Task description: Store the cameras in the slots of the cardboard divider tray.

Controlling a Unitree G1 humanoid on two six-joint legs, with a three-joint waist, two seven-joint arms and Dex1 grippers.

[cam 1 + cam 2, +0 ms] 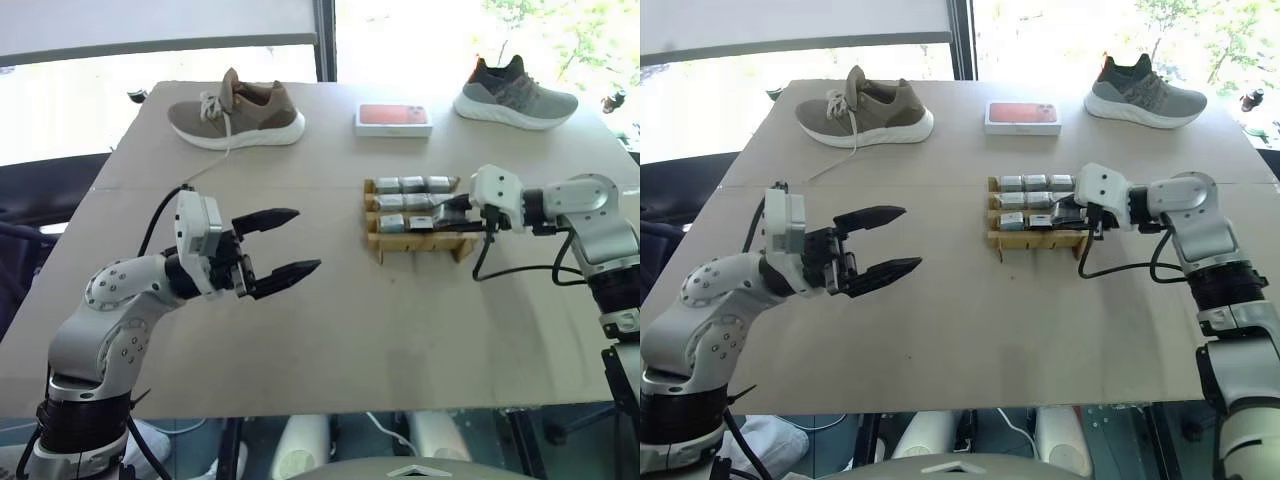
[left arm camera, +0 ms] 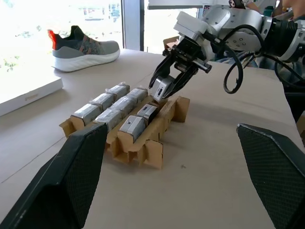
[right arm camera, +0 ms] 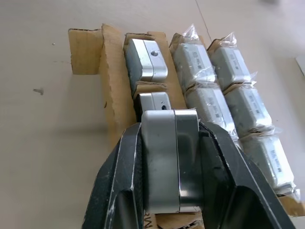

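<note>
tabletop (image 1: 300, 330): wide brown board; carries the tray, two shoes and a flat white box with a red top along the far edge.
cardboard tray (image 2: 147, 151): low brown corrugated grid, right of centre on the tabletop; three rows of slots. Thin, soft walls — I judge it will slide or buckle if pushed sideways, so loading should come from straight above.
tray contents: the two far rows look full, three bagged cameras (image 3: 240, 107) each, sitting in clear plastic wrap. The near row holds two bare metal cameras; the slot at its right end, below the right claw, looks empty.
held camera (image 3: 169, 160): small silver-grey block with a darker half, above the near row's right end, not yet seated.
handling, held camera: looks rigid, dense for its size, with smooth metal faces — likely slippery. Best pinched across its two broad flat sides, as now. Probably a snug fit in its slot, so it must go in square.
handling, bagged ones: the wrap is loose and crinkly; a grip on the film alone could slip.
right claw (image 3: 171, 191): pinching the held camera between both black fingers, tilted down toward the tray.
left claw (image 1: 290, 255): spread wide, empty, hanging over bare tabletop well apart from the tray.
</note>
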